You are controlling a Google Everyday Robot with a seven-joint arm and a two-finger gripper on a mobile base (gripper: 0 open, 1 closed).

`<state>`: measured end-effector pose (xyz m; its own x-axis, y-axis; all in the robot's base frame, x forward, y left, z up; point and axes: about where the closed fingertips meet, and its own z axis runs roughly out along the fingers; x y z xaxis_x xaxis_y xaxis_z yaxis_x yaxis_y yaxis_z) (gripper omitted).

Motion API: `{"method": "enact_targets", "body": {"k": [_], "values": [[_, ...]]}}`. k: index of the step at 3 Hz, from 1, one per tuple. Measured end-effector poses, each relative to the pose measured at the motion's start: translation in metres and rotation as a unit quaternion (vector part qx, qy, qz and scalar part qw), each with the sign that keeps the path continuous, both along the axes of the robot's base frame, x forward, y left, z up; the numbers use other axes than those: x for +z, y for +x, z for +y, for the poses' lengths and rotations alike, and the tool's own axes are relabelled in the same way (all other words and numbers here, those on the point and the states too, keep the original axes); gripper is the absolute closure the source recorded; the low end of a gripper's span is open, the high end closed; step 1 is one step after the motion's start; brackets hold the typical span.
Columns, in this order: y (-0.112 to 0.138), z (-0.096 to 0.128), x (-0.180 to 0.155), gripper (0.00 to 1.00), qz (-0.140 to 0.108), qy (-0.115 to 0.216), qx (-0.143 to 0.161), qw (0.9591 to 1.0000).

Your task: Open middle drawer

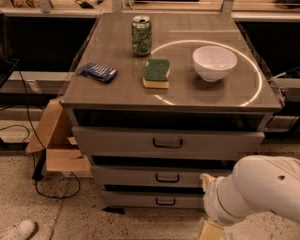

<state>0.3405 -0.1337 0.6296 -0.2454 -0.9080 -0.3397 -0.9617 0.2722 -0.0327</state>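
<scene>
The middle drawer is the mid-sized grey front of the three, with a small dark loop handle at its centre, and it is closed. The tallest drawer is above it and the narrowest one below, both closed. My gripper is at the bottom right on the end of the white arm. It stands in front of the right part of the lower drawers. Its beige fingertips are apart and hold nothing. The upper one is level with the middle drawer, right of the handle.
On the cabinet top stand a green can, a green-and-yellow sponge, a white bowl and a blue packet. A cardboard box and a cable lie on the floor to the left. A white shoe is at the bottom left.
</scene>
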Motion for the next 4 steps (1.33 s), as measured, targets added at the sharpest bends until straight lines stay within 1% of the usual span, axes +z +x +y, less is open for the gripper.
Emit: {"method": "enact_targets", "body": {"k": [1,2,3,4], "values": [[0.001,0.001,-0.001,0.00,-0.001,0.000,0.000,1.0000],[-0.001,0.005,-0.013,0.00,-0.010,-0.009,-0.008,0.9999],[0.030,0.024,-0.043,0.00,-0.044,-0.021,-0.027,0.9985],[0.030,0.024,-0.043,0.00,-0.044,-0.021,-0.027,0.9985]]}}
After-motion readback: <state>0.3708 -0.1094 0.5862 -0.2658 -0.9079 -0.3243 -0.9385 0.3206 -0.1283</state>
